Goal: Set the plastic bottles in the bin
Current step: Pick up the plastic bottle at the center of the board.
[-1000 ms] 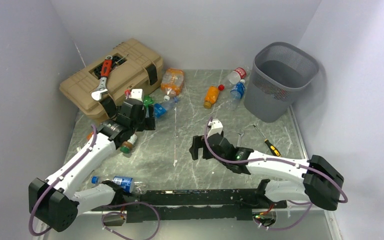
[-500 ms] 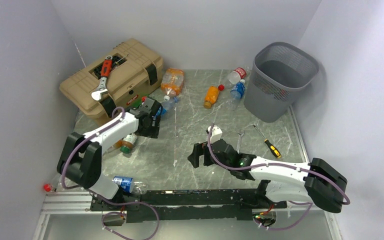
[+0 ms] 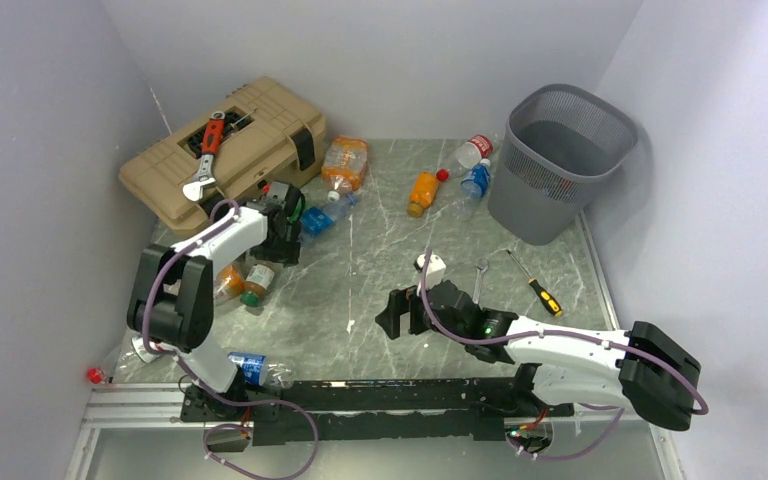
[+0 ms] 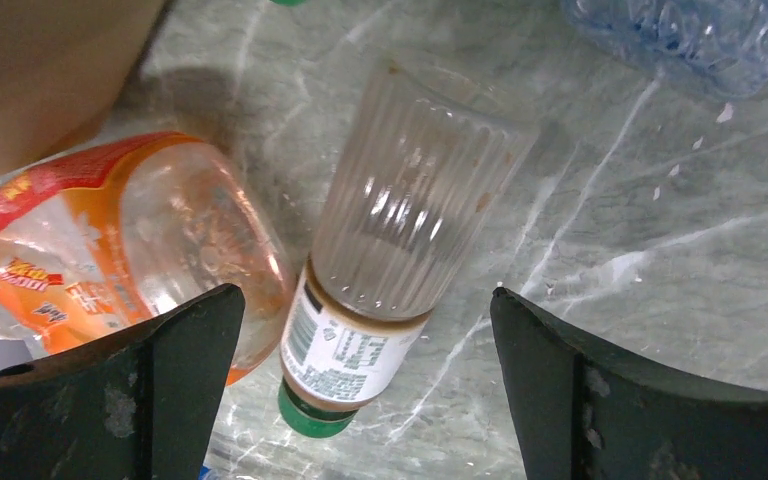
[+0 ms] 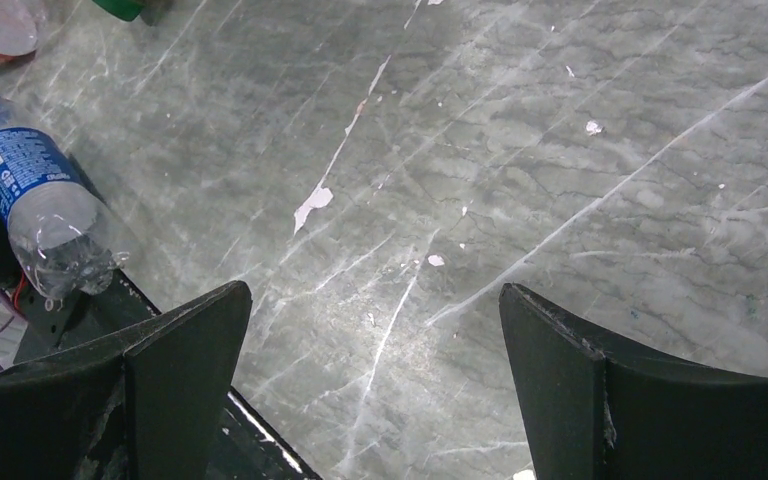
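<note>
Since the earlier view the left arm has folded back, and the left gripper (image 4: 365, 335) now hangs wide open above a ribbed clear bottle (image 4: 410, 210) lying on the table (image 4: 660, 250) near the toolbox (image 3: 250, 130). The bottle looks empty, so probably light and easily crushed; I would grasp across its ribbed middle. The right gripper (image 5: 370, 300) is open too. The bin (image 3: 560, 160) stands far right, well apart.

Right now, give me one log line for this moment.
left tool: open, above green-capped bottle | right tool: open, empty, over table | bin: upright, far right
</note>
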Robot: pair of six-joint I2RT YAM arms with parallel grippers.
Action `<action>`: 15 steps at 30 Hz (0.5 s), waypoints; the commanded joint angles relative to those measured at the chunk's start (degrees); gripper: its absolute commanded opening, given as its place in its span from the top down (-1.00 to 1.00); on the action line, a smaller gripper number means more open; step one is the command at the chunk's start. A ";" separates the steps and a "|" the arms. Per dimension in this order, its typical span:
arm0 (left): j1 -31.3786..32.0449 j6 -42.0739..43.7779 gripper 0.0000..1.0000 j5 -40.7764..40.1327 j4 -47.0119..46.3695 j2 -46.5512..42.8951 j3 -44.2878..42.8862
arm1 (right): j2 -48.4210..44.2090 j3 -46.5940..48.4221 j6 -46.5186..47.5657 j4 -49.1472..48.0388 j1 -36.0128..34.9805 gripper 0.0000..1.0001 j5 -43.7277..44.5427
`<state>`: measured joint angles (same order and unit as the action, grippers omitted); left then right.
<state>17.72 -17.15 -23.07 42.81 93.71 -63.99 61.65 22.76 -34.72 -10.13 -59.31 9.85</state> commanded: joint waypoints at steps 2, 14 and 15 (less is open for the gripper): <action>0.48 1.47 -0.96 2.85 0.11 2.11 -1.32 | -0.05 2.25 1.15 -2.02 -0.86 -0.99 -0.29; 0.65 1.39 -0.46 9.80 0.93 9.54 -2.76 | -0.57 3.03 -0.59 -3.07 -2.20 -0.99 0.91; 0.65 1.40 -0.40 10.33 0.94 9.48 -2.89 | -1.28 3.14 -0.49 -2.65 -2.29 -0.99 1.22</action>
<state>18.04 -15.70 -15.97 43.24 101.71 -64.82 63.07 22.98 -34.72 -11.11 -60.90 9.91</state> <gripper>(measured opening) 0.750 0.997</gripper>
